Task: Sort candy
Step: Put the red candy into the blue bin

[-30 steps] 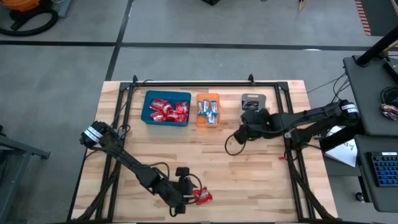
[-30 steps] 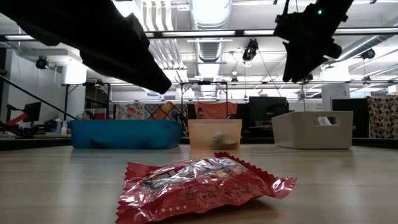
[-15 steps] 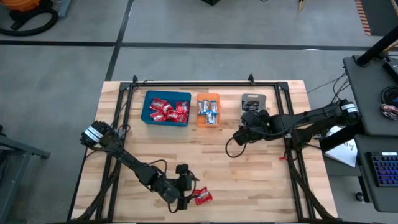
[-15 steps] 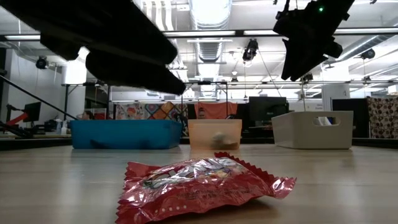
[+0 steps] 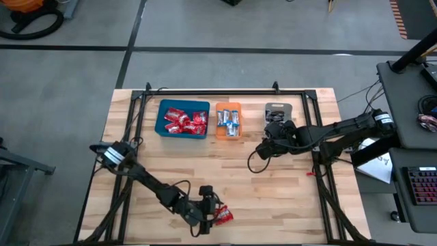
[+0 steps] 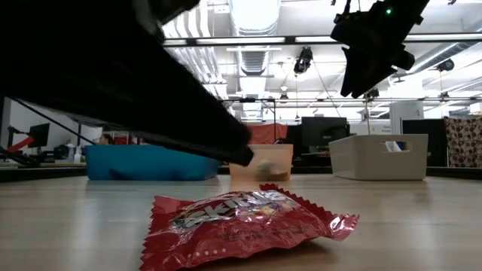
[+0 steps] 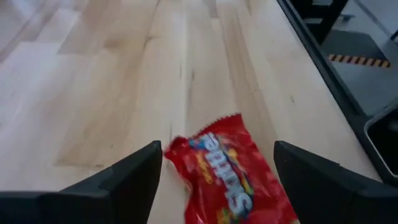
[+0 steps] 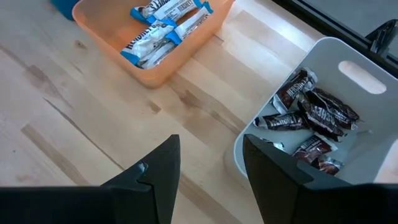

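Note the one loose red candy packet (image 7: 229,167) lying flat on the wooden surface (image 5: 273,198) near its front edge, well apart from the three trays at the far side. Your left end effector (image 7: 214,171) stands directly over it with its fingers spread wide, one finger (image 7: 134,177) on each flank of the wrapper and nothing gripped; in the left wrist view the packet's long axis runs forward and slightly oblique between them, so the fingers would close across its short width. The left arm is clearly the nearer. Your right end effector (image 8: 208,168) hovers far off, beside the grey tray (image 8: 348,62) of dark-wrapped sweets and near the orange tray (image 8: 161,65), its fingers partly apart and empty. The blue tray (image 5: 183,119) already holds the other red packets.
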{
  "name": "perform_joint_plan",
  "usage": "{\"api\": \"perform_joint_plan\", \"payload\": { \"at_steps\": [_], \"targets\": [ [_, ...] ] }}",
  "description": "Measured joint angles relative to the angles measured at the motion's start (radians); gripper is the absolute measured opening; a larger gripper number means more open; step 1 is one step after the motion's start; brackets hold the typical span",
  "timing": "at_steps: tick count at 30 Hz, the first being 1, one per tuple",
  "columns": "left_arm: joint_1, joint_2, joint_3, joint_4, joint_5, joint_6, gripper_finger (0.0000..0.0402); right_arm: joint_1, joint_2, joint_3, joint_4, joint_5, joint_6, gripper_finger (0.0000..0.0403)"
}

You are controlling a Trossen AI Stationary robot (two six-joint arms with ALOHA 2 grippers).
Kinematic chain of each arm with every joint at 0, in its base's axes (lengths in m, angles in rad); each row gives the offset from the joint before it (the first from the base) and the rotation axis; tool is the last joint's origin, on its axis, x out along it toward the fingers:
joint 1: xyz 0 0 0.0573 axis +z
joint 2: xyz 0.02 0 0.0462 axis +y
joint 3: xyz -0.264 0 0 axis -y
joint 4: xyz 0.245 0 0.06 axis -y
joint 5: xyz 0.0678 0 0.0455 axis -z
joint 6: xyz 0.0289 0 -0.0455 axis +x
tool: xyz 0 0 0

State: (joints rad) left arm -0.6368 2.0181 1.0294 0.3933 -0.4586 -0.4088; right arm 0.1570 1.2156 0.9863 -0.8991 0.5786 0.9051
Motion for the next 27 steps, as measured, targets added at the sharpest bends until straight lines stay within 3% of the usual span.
{"api": "perform_joint_plan", "payload": {
  "at_steps": [20,27],
  "targets": [
    [0.019,0.133,-0.015,0.161,0.005,-0.048,0.0282,0.001,0.0,-0.001,0.0,-0.001,-0.016,0.0167],
    [0.021,0.141,-0.015,0.158,0.0,-0.064,0.0238,0.001,0.0,-0.001,0.0,-0.002,-0.018,0.0167]
  ]
}}
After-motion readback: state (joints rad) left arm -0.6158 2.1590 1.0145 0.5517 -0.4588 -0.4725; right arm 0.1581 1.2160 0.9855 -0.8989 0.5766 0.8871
